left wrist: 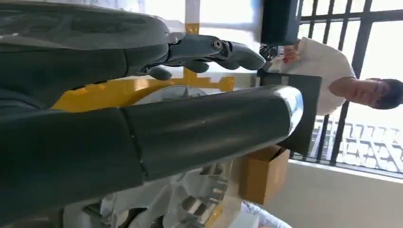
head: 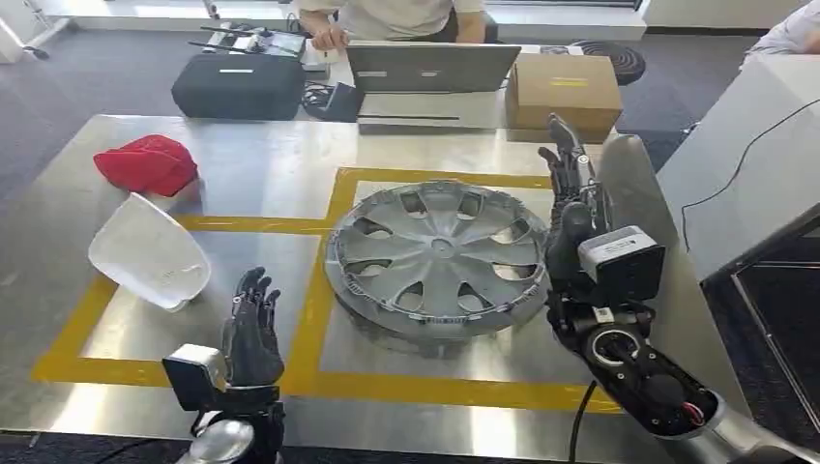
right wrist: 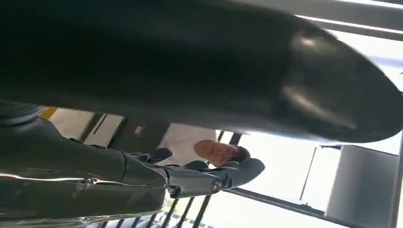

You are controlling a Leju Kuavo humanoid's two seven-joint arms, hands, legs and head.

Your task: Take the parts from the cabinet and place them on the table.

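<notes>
You are at the end of a placing step, as I judge it. The wheel cover lies flat on the bench, in the center of the head view, inside the yellow tape rectangle. Two other parts are on the bench at the left of the frame: the white shell, and above it the red part.

The right robot hand stands just beside the right rim of the wheel cover, fingers stretched upward and holding nothing; I cannot tell if it touches the rim. The left robot hand is in the lower left, well apart from the cover, fingers apart and also empty.

At the top of the frame a person sits behind a laptop, with a black case and a cardboard box beside it.

For the next move, you should draw both arms clear of the cover without pushing it, then turn toward the cabinet for another part, if some remain there.
</notes>
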